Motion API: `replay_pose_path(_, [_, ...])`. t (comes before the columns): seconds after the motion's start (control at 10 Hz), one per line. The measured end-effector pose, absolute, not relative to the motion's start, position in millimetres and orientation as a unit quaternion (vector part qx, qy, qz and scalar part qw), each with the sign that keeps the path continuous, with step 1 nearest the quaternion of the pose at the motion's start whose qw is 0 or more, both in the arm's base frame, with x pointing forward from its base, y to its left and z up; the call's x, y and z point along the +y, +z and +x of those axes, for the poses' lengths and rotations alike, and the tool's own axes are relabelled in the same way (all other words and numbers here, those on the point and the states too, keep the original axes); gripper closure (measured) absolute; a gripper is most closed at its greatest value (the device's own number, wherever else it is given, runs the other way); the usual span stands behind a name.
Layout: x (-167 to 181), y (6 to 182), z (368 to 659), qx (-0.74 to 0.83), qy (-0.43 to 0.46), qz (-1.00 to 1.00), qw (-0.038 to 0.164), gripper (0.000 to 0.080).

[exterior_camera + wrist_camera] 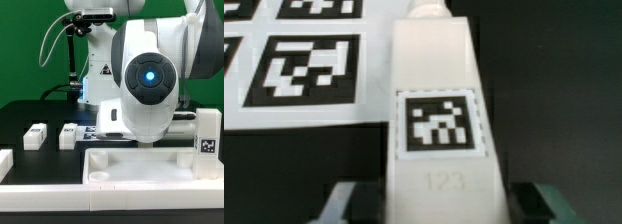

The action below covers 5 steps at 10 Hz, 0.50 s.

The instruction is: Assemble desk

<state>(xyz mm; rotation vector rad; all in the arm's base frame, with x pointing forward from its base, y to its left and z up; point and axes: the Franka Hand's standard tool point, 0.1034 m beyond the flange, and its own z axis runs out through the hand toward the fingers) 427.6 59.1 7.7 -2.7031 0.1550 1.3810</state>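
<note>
In the wrist view a white square leg post (441, 100) with a black-and-white tag and the number 123 lies lengthwise between my fingers. My gripper (443, 207) is closed on its near end. Each finger (345, 200) rests against the post. In the exterior view the gripper is hidden behind the arm. The desk slab (100, 172), white with a raised rim and recessed middle, lies at the front. Two more leg posts (36, 137) (68, 135) lie on the black table at the exterior view's left. A tagged post (207, 131) stands at its right.
The marker board (295, 65) lies flat right beside the leg post in the wrist view; the post's far part runs along its edge. A low white border rail (5, 163) sits at the exterior view's left. The robot's arm (150, 80) blocks the middle of the scene.
</note>
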Motion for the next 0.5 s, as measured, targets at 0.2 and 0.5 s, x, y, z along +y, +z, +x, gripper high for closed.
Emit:
replay_pose_path(0.2, [59.1,7.7,427.6,0.051,0.454,-0.888,0.051,0.0512])
replay_pose_path(0.5, [53.3,47.0,455.4,0.074,0.459,-0.882,0.078,0.0512])
